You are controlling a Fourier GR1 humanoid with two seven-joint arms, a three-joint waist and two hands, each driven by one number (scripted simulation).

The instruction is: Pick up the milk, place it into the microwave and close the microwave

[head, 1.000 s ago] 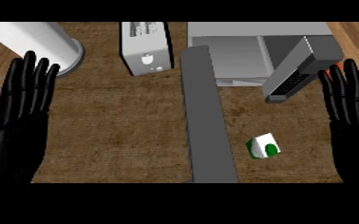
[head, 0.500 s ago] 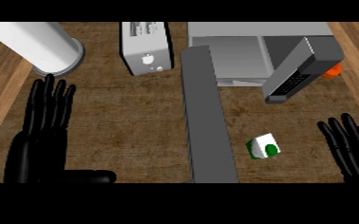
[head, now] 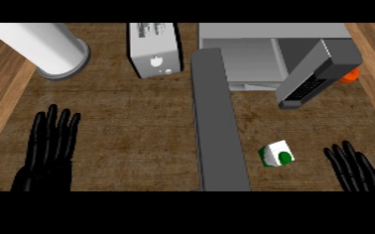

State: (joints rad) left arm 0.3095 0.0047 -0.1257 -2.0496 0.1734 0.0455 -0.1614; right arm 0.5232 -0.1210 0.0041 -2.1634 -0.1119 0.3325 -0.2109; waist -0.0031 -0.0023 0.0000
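Milk carton (head: 278, 154) sat untouched on the counter (head: 147, 124), near the right hand (head: 353, 167), fingers straight and holding nothing. Pickup step hadn't started; next I'd guess reach left and curl round it. Microwave (head: 253, 54) door stood open.

A brown wooden counter (head: 139, 124) carries everything here. On it stand a white cylinder (head: 45, 47) at the far left, a toaster (head: 155, 49) beside it, and an open microwave (head: 267, 54) at the far right. A small milk carton (head: 277, 154) lies near the right edge, beside a long grey bar (head: 218, 129).
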